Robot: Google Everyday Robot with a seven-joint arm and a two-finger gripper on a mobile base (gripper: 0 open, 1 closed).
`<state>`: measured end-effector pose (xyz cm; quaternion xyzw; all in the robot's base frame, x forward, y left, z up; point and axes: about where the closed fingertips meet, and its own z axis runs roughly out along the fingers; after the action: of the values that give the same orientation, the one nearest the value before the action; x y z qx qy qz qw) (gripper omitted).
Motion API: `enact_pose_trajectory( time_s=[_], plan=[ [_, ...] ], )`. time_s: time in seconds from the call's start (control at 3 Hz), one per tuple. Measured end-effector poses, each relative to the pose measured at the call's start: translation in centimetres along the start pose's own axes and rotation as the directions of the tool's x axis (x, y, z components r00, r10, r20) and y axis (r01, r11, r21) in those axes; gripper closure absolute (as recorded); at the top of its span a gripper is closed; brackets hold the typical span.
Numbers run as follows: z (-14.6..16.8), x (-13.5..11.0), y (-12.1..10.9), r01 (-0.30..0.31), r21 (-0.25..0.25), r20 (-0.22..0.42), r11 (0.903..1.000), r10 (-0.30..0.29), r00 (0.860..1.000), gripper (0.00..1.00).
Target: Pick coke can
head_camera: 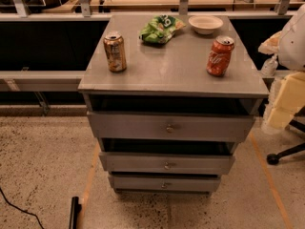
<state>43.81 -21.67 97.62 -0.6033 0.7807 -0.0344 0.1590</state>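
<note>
Coke can (219,56), red-orange aluminium cylinder with white script lettering and a silver top, standing upright near the right front corner of the worktop, touching nothing else. Underneath, a grey three-drawer cabinet (167,128) of dull flat panels with small round knobs, drawers stepped inward toward the floor. Topped by a matte grey worktop (171,75), smooth, with a faint sheen. At the right edge of the view, beside the cabinet and clear of the worktop, a pale cream, blocky gripper (282,104) hanging under a rounded white arm shell (296,37); open or closed, cannot tell. From there, coke can leftward in the view and higher, just across the worktop's right edge, nearer than anything else on it. Only one arm, so no choice of side. Toward the back centre, a green crinkled foil snack bag (160,29), soft and lumpy. To its right, at the back, a shallow white bowl (205,24), smooth and hard-looking, behind the coke can and apart from it. On the left side, a gold-brown aluminium can (115,51), upright, of like size, well apart from the red one. Long axis of the coke can vertical, wall round and slick; probably best taken from the side across the middle, thin metal likely light, easy to tip or dent if nudged off-centre.
</note>
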Motion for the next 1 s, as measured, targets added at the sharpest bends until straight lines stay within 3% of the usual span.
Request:
enact_pose_trajectory(
  time_s=[0.33, 0.67, 1.0],
  plan=[
    [0.0, 0.0, 0.0, 0.000, 0.000, 0.000, 1.0000, 0.000, 1.000, 0.00],
    [-0.3, -0.4, -0.1, -0.005, -0.003, 0.057, 1.0000, 0.005, 0.998, 0.00],
    [2.4, 0.2, -0.8, -0.120, -0.053, 0.171, 0.9914, 0.127, 0.977, 0.00]
  ],
)
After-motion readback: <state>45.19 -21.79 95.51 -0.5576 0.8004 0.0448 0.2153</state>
